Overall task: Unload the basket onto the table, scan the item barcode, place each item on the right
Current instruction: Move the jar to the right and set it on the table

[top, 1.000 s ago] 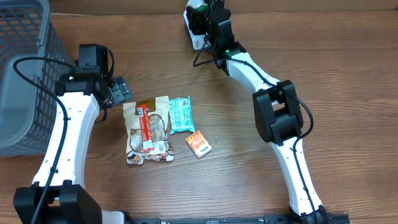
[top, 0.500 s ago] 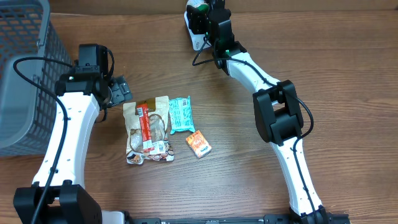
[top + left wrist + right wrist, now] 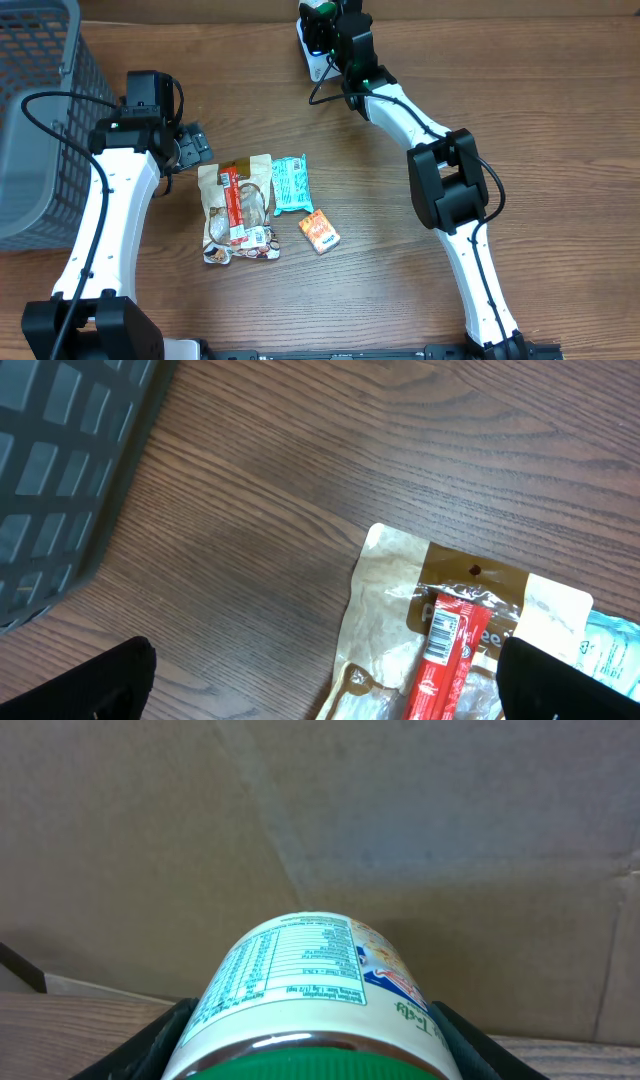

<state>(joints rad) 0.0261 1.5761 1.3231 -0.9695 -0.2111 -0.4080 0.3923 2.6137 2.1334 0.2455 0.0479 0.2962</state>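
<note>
Canister sits between the 2 fingers of the right gripper, which are clamped on its sides; it is held at the far edge of the wooden table, in front of a plain brown cardboard wall. From overhead only a bit of green shows at the tip of the right arm, over a white object that is partly hidden. The canister is a smooth cylinder with a glossy white label, a nutrition table in fine green print on its left, red and blue lettering on its right, and a green lid at the near end. No barcode can be made out on the side that shows.

The left gripper has its jaws spread wide, holding nothing, above a crinkled tan pouch with a red stick wrapper lying on it. Just beside the pouch lies a teal packet, and near that a small orange box. A grey mesh basket stands at the left.
</note>
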